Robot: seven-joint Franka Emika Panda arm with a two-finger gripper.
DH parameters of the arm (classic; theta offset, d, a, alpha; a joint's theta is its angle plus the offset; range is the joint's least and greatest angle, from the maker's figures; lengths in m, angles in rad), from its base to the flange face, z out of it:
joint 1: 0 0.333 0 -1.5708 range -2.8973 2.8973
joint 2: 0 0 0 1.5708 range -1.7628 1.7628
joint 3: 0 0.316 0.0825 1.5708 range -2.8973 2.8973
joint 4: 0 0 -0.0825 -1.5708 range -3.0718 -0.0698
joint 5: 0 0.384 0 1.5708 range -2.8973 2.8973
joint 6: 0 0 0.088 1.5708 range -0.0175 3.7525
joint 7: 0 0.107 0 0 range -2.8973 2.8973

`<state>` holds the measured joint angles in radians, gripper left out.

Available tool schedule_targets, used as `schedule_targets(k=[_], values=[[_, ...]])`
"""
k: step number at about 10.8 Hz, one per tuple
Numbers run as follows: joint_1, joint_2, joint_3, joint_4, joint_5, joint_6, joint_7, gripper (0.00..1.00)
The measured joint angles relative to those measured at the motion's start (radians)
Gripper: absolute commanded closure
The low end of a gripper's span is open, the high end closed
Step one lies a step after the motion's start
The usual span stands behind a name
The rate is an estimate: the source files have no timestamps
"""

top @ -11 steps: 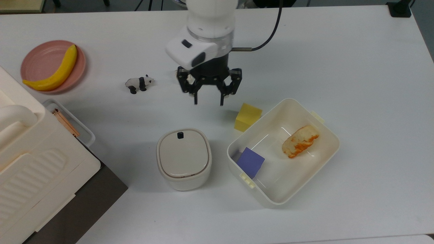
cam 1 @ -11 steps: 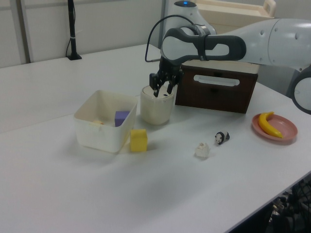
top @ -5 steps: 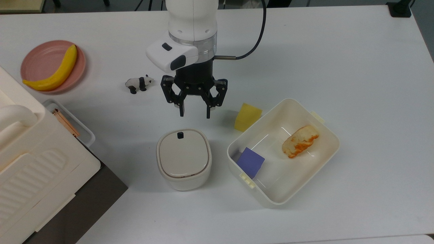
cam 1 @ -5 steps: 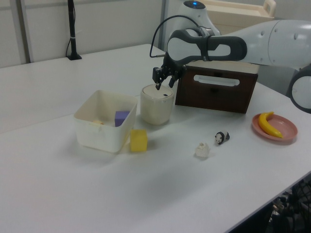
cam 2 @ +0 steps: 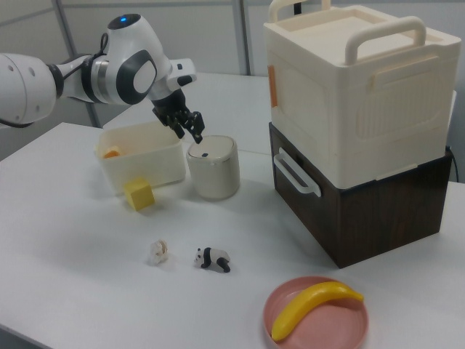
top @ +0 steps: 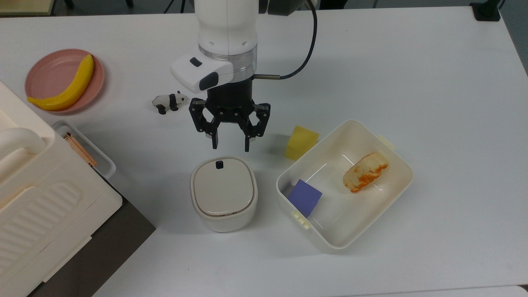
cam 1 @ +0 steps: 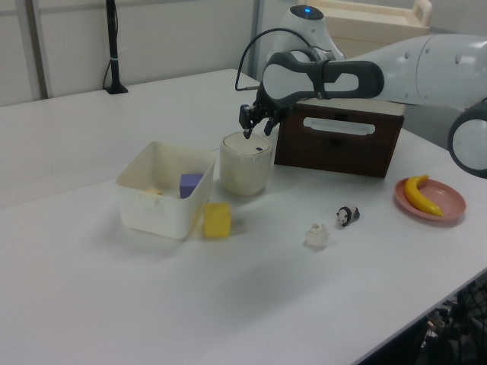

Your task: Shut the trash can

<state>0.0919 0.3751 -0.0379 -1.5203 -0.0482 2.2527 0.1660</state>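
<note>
In the top view, the trash can (top: 224,193) stands at the worktop's (top: 412,62) centre, flat lid (top: 223,186) already lying level, a black button (top: 219,164) at the lid's twelve o'clock edge. The gripper (top: 229,146) hangs just beyond that edge, its fingers a moderate gap apart, holding nothing. The can looks like light, rigid, smooth plastic; a gentle downward press on the lid should suit better than a grasp. At three o'clock from it an open tub (top: 345,185) contains a purple block (top: 305,197) and an orange-streaked food item (top: 365,172). In the left view, the gripper (cam 1: 253,135) hovers above the can's (cam 1: 245,164) rim. In the right view, the pink plate (cam 2: 316,318) carries a banana (cam 2: 312,307).
</note>
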Motion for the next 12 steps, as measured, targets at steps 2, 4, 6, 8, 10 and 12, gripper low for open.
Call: schedule_targets(k=[2,4,6,8,10,12], values=[[-0.012,0.016,0.0,0.0,-0.009,0.029,0.0,0.37],[-0.017,0.028,0.0,0.001,-0.022,0.045,0.0,0.37],[-0.02,0.035,0.0,0.002,-0.03,0.046,0.0,0.37],[-0.022,0.037,0.0,0.002,-0.042,0.046,0.0,0.36],[-0.022,0.037,0.0,0.001,-0.044,0.044,0.0,0.33],[-0.019,0.037,0.002,0.001,-0.044,-0.037,-0.001,0.32]])
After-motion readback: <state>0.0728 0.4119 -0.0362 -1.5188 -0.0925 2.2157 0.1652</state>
